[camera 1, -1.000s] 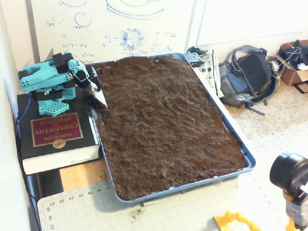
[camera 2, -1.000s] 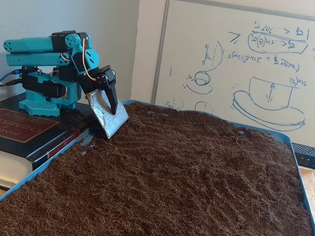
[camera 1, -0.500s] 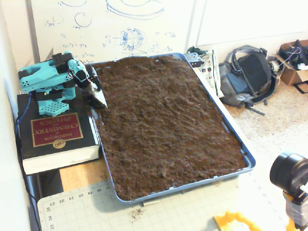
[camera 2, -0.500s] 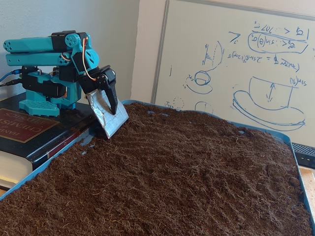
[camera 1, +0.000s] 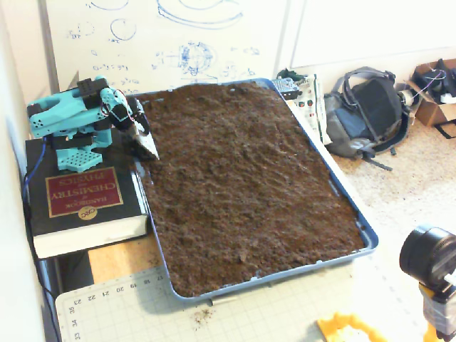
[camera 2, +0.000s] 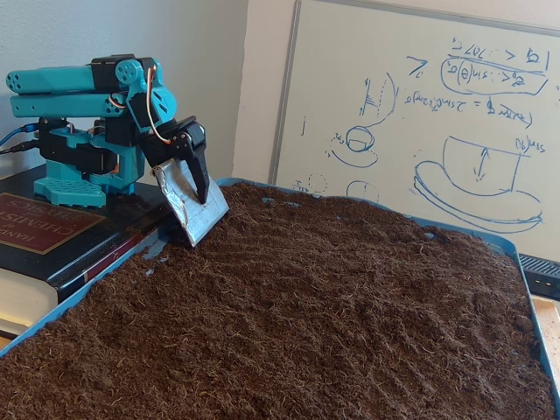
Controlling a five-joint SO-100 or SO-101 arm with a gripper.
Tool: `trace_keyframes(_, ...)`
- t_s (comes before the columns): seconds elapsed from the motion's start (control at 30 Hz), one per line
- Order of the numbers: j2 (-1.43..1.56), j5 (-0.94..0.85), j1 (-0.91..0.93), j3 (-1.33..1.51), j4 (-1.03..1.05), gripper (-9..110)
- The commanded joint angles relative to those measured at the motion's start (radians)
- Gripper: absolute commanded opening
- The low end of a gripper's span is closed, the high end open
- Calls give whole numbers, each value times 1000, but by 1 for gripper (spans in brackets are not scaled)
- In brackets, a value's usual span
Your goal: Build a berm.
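Observation:
Dark brown soil (camera 1: 242, 171) (camera 2: 315, 315) fills a blue tray (camera 1: 343, 194) (camera 2: 70, 304) and lies roughly level with a rough surface; no berm is in view. The teal arm (camera 1: 68, 117) (camera 2: 87, 114) sits folded on a book at the tray's left side. Its gripper (camera 1: 148, 149) (camera 2: 203, 215) carries a flat silver blade (camera 2: 194, 214) that points down at the soil's far-left edge. The black finger (camera 2: 198, 168) rests against the blade, so the gripper is shut with nothing held.
A thick black and red book (camera 1: 85, 199) (camera 2: 44, 236) supports the arm. A whiteboard (camera 2: 420, 114) stands behind the tray. A backpack (camera 1: 370, 110) lies on the floor at right. A cutting mat (camera 1: 214, 313), a camera (camera 1: 427, 260) and a yellow object (camera 1: 349, 329) sit in front.

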Motion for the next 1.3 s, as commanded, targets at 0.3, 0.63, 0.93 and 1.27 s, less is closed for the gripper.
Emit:
trace_keyframes(0.3, -795, 14, 11, -747, 0, 0)
trace_keyframes(0.63, -1356, 14, 78, -1069, 12, 0)
trace_keyframes(0.93, -1675, 12, -38, -1088, -46, 1)
trace_keyframes(1.27, -2010, 11, -71, -1115, -202, 1)
